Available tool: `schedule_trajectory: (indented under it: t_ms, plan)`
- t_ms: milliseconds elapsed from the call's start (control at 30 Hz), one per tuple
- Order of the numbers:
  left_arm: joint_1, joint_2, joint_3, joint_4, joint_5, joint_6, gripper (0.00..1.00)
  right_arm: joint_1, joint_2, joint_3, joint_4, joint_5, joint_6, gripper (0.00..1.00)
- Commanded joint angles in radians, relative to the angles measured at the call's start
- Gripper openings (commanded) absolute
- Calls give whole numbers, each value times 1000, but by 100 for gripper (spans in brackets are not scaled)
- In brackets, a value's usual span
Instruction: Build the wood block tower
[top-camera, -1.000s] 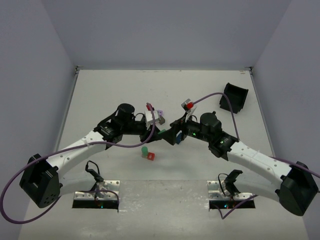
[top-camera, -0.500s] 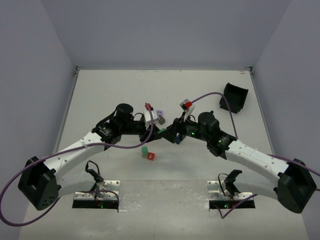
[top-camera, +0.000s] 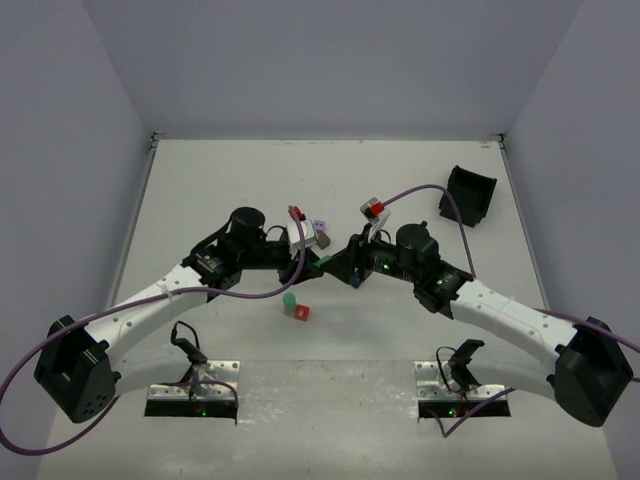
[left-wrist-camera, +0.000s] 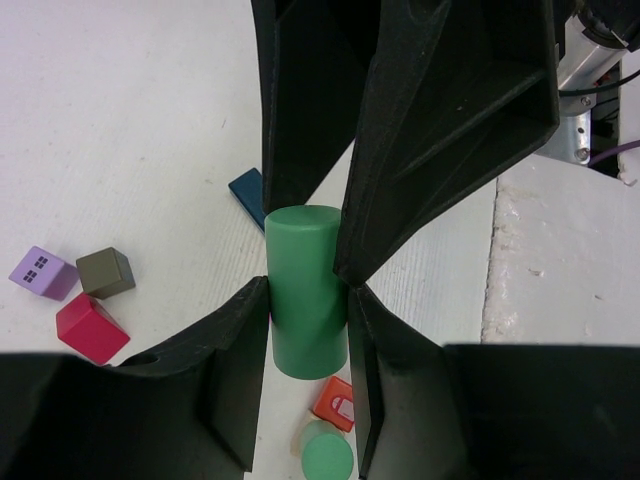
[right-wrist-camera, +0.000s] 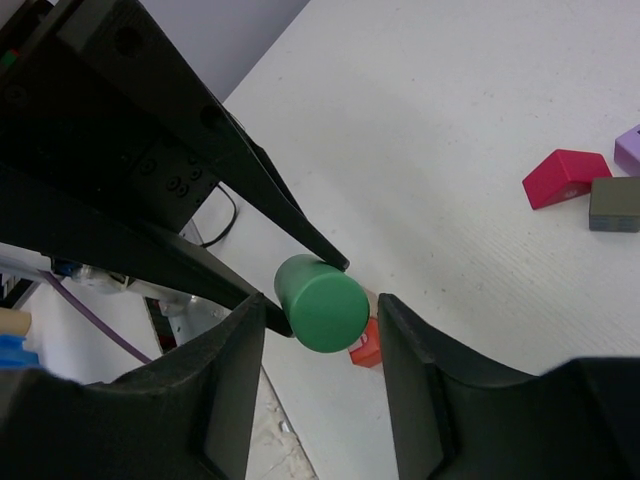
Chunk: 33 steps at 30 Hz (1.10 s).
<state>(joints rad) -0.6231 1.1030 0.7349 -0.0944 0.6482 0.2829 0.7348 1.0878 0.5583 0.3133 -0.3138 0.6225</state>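
the tower (top-camera: 291, 303) is barely begun; near it your left gripper (left-wrist-camera: 308, 300) pinches a green cylinder (left-wrist-camera: 303, 255), right gripper (right-wrist-camera: 320, 302) spread around it, loose blocks (left-wrist-camera: 91, 328) waiting.

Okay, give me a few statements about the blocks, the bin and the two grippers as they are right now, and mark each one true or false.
1. The left gripper is closed on a green cylinder. True.
2. The purple block, the brown block and the magenta block are stacked as a tower. False: they lie side by side on the table.
3. The right gripper has its fingers on either side of that same green cylinder. True.
4. The black bin stands on the left side of the table. False: it stands at the far right.
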Motion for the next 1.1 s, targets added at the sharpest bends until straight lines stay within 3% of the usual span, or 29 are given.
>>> schedule_trajectory:
  t_ms: [0, 267, 367, 400, 467, 500, 533, 733, 833, 967, 1067]
  plan:
    - [-10, -25, 3, 55, 8, 5, 0, -6, 0, 24, 33, 1, 2, 42]
    - [-12, -31, -2, 60, 11, 2, 0, -8, -9, 18, 61, -23, -22, 17]
    - [-12, -28, -2, 67, 6, -5, 38, -8, -9, 25, 73, -32, -56, 0]
    - [-12, -28, -2, 67, 5, -6, 55, -8, -9, 28, 72, -34, -73, 0]
    - [-12, -28, -3, 70, 1, -8, 77, -8, -9, 31, 72, -18, -92, 0]
    - [-12, -29, -3, 71, -5, -11, 97, -8, -9, 33, 72, 3, -108, 0]
    - [-12, -30, -4, 74, -11, -14, 100, -8, -11, 35, 72, 18, -125, 0]
    - [-12, -47, -15, 134, -60, -90, 100, -8, -49, 31, 20, 170, -224, 0]
    - [-12, -65, -33, 191, -155, -193, 100, -8, -87, 24, -37, 255, -280, 0]
    - [-10, -69, -23, 257, -436, -504, 100, -9, -112, -1, -92, 251, -360, 0]
    - [-11, -35, 29, 111, -699, -758, 100, 4, -119, -26, -74, 119, -452, 0]
